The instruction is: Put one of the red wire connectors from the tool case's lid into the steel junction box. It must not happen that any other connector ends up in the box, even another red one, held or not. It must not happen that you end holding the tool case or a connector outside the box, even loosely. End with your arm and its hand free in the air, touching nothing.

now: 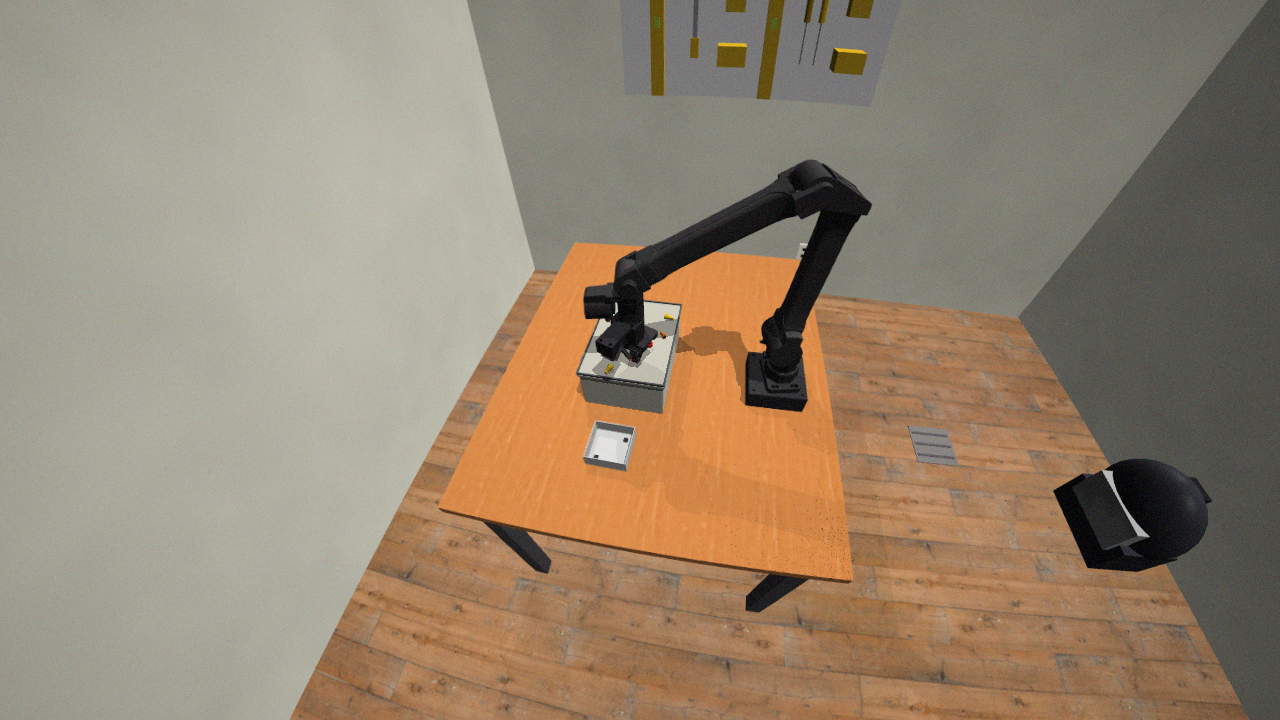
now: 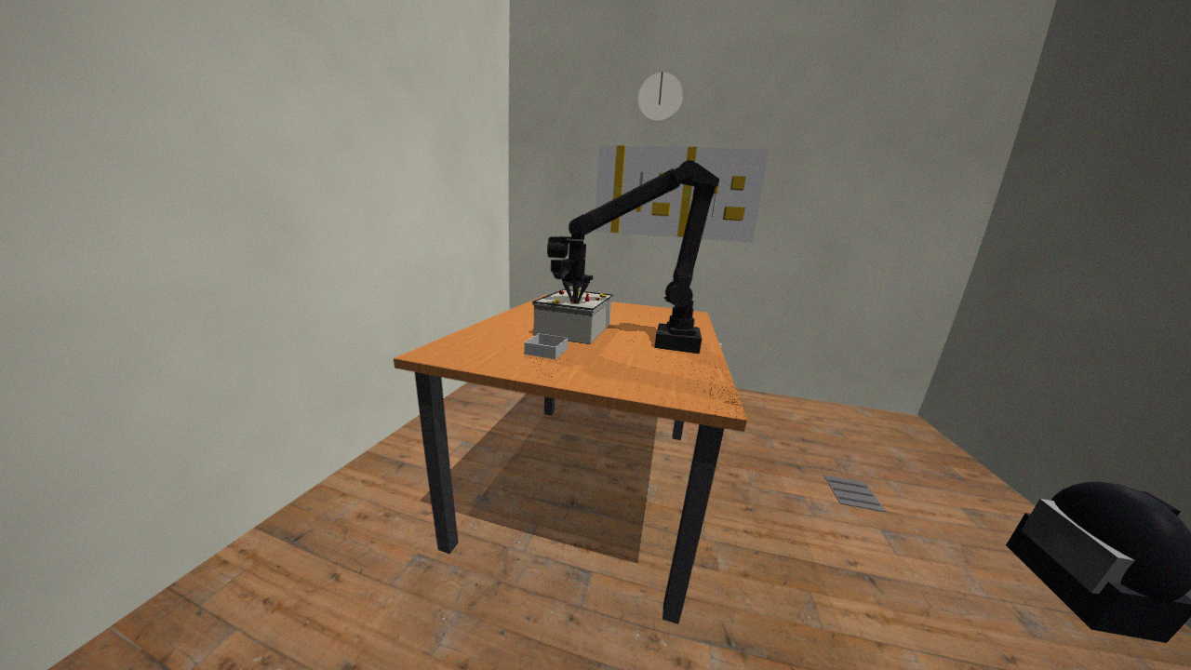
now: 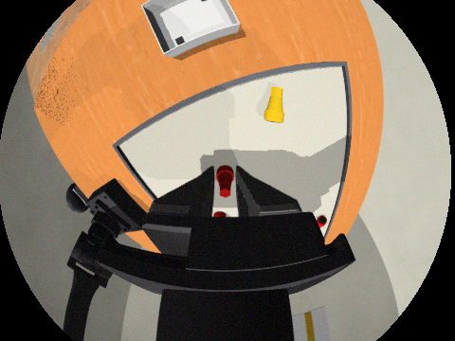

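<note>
My gripper (image 1: pixel 633 357) (image 2: pixel 575 299) (image 3: pixel 225 171) points down at the lid of the tool case (image 1: pixel 623 394) (image 2: pixel 562 321) (image 3: pixel 190 128). Its fingers are partly open, one on each side of a red wire connector (image 3: pixel 225 180), with a thin gap seen beside it in the wrist view. A second red connector (image 3: pixel 219 214) shows behind it, partly hidden by the gripper body. A third red connector (image 3: pixel 321 221) lies near the lid's edge. The steel junction box (image 1: pixel 605 462) (image 2: pixel 541 351) (image 3: pixel 204 42) stands open-topped on the table, apart from the case.
A yellow connector (image 1: pixel 608 368) (image 3: pixel 274 105) lies on the lid near the side facing the junction box. Another yellow connector (image 1: pixel 668 317) lies at the lid's far corner. A raised dark rim (image 3: pixel 350 109) borders the lid. The arm's base (image 1: pixel 776 394) (image 2: pixel 677 338) stands at the table's right.
</note>
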{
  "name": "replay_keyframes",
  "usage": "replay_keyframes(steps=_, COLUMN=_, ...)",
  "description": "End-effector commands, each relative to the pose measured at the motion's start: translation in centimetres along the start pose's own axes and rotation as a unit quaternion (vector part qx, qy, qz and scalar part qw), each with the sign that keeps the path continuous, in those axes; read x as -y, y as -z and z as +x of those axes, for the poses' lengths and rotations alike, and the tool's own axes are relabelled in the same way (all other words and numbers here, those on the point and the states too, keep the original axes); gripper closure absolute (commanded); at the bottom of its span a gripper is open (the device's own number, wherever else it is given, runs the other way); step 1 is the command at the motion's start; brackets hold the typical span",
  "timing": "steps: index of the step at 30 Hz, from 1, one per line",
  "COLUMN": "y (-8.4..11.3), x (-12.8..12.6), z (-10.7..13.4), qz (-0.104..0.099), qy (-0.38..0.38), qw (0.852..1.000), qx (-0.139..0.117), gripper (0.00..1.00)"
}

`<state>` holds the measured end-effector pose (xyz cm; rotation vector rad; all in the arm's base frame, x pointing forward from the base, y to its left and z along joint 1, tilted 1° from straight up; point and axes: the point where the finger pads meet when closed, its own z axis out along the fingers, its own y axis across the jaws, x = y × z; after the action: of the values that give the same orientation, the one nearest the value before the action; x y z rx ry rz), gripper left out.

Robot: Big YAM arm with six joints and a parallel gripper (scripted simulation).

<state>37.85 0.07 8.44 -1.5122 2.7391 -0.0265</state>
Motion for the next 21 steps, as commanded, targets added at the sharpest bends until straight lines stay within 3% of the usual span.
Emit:
replay_keyframes(steps=1, y=-0.28, x=0.08, z=-0.08, qz=0.002, qy=-0.007, qw=1.0, qx=0.002, gripper=0.9)
replay_keyframes(steps=21, y=-0.08, x=0.06, z=-0.06, qz=0.003, qy=-0.007, qw=1.0, qx=0.003, gripper=0.9)
